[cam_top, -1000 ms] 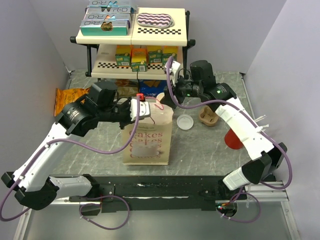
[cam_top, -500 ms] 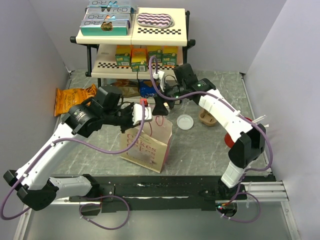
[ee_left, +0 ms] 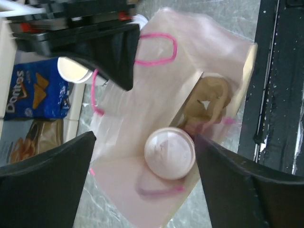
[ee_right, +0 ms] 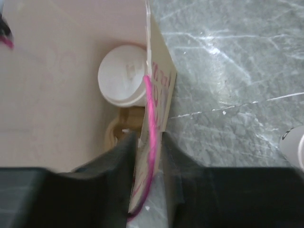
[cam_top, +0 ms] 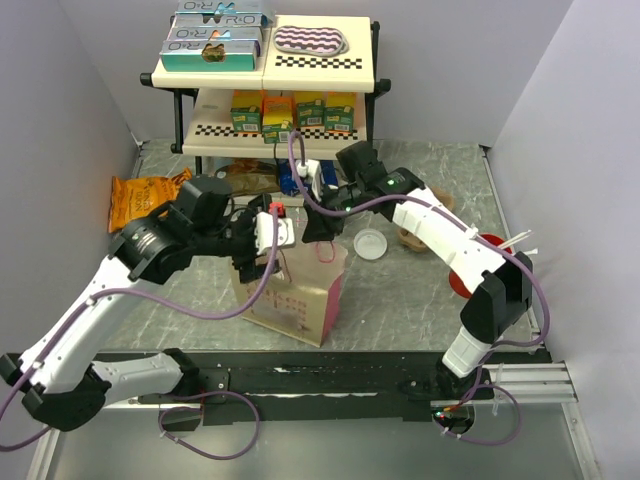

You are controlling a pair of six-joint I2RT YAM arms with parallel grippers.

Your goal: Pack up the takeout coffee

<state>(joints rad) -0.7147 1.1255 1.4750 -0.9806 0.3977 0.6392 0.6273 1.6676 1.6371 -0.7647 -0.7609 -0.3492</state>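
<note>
The takeout coffee (ee_left: 169, 153) stands inside an open pinkish paper bag (cam_top: 295, 295), and only its round white lid (ee_right: 123, 76) shows. My left gripper (ee_left: 145, 137) hangs open above the bag's mouth, one finger on either side of the lid and clear of it. It sits at the bag's left top edge (cam_top: 265, 245) in the top view. My right gripper (ee_right: 148, 137) is at the bag's right rim (cam_top: 320, 225), still closing on the paper wall and its pink handle (ee_right: 151, 104). The bag leans over.
A brown cardboard piece (ee_left: 209, 102) lies in the bag beside the coffee. On the table to the right are a loose white lid (cam_top: 370, 244), a cardboard carrier (cam_top: 415, 235) and a red cup (cam_top: 470, 275). Behind stand a stocked shelf (cam_top: 265, 70) and chip bags (cam_top: 145, 195).
My left gripper has gone from shut to open over the bag. The right arm swung left onto the bag's rim and its jaws closed in. The bag now leans.
</note>
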